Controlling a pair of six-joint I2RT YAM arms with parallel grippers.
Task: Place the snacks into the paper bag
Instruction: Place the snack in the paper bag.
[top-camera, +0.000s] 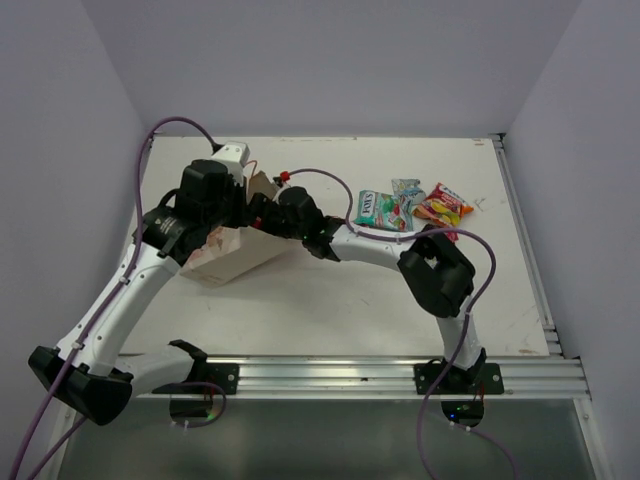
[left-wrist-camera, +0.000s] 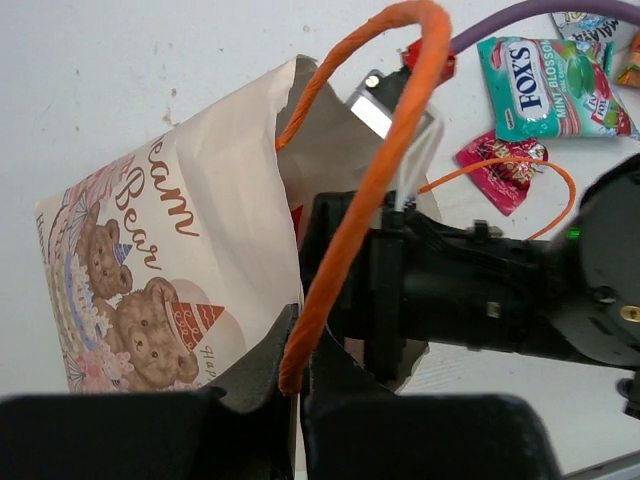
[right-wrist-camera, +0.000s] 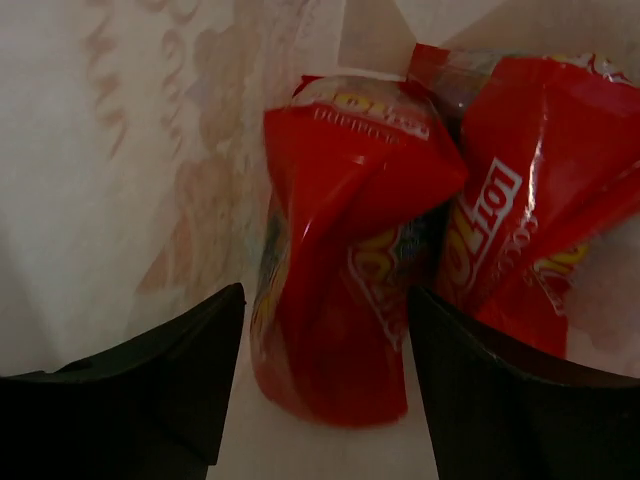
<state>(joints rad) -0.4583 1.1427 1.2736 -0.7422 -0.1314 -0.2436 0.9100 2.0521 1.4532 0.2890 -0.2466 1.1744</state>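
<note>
- snacks: one red packet (right-wrist-camera: 350, 200) and a second red packet (right-wrist-camera: 530, 230) lie deep in the paper bag (left-wrist-camera: 170, 250); the others sit on the table (top-camera: 300, 310) beyond it.
- right gripper (right-wrist-camera: 325, 298) is inside the bag, jaws apart around the first; left gripper (left-wrist-camera: 298, 350) is clamped on the bag's rim by the orange handle (left-wrist-camera: 400, 120).
- my call: draw the right arm straight out, clear of the cord.
- readable: "fox's mint blossom" on the teal packet (left-wrist-camera: 545, 85); "bear" on the bag.

a white desk (top-camera: 300, 310) sits boxed in by plain pale lavender walls (top-camera: 320, 60) on three sides, evenly lit; a silver metal rail (top-camera: 340, 372) runs along its near edge.
</note>
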